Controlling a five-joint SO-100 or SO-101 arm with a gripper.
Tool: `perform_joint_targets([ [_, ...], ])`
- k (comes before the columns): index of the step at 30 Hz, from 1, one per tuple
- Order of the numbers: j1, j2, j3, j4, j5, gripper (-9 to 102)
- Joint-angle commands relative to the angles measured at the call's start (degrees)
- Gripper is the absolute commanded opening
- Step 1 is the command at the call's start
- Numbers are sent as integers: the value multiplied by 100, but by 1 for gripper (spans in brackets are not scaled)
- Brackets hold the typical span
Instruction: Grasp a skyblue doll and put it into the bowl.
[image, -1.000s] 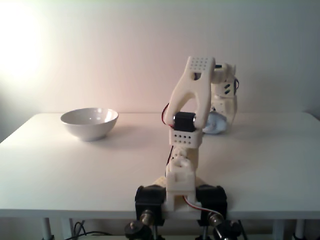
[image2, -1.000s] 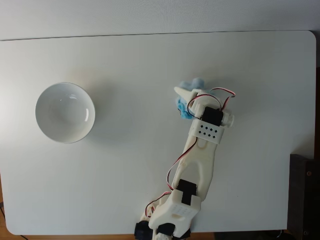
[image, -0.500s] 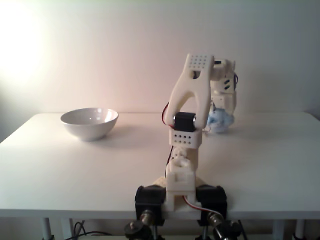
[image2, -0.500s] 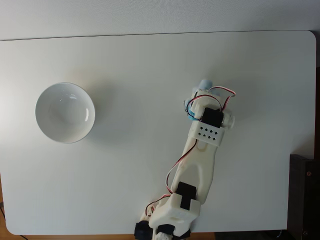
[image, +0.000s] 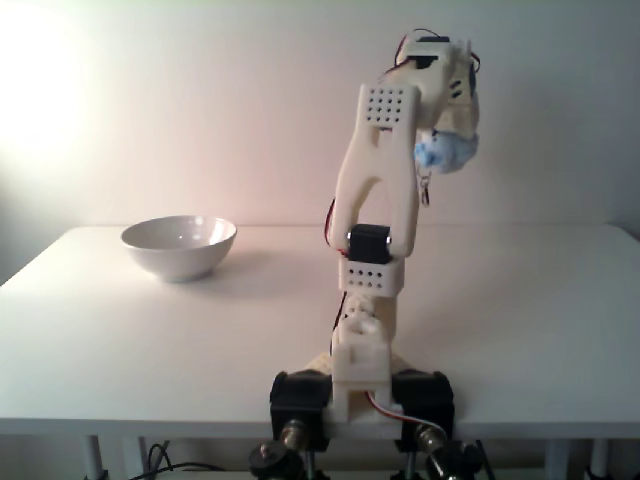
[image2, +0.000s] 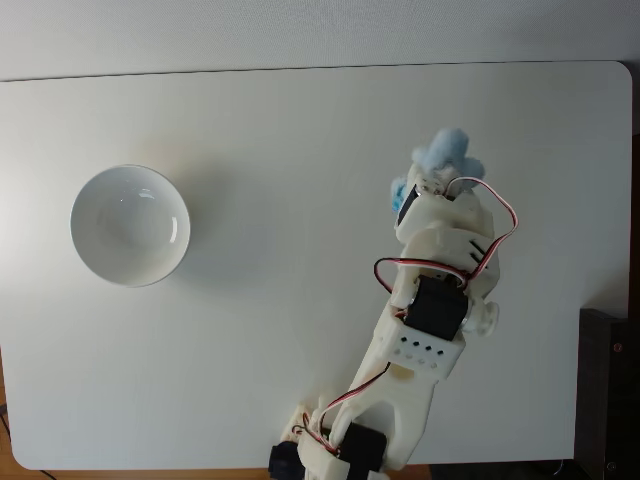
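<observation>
The skyblue doll (image: 444, 152) (image2: 443, 157) is a small fluffy pale-blue plush, held high above the table with my gripper (image: 448, 140) (image2: 428, 180) shut on it. A thin clasp dangles below it in a fixed view from the front. The white arm partly covers the doll from above. The bowl (image: 179, 246) (image2: 130, 225) is a glossy white ceramic one, standing empty on the left of the table, well apart from the gripper.
The white table (image: 520, 300) (image2: 280, 110) carries the arm's base (image: 362, 390) at its front edge. A dark object (image2: 610, 390) sits past the table's right edge in a fixed view from above.
The arm has risen sharply, lifting the doll from table level to well above it. The bowl has not moved.
</observation>
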Motion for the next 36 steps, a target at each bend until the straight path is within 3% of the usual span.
perform_joint_targets([
  [1,-132,914,-88,-53,35,0],
  [15,-2197,1837,-97,-141,-18,0],
  [26,-4122,1564,0,-1503,-26,0],
  [36,-5071,264,-79,-2268,-26,0],
])
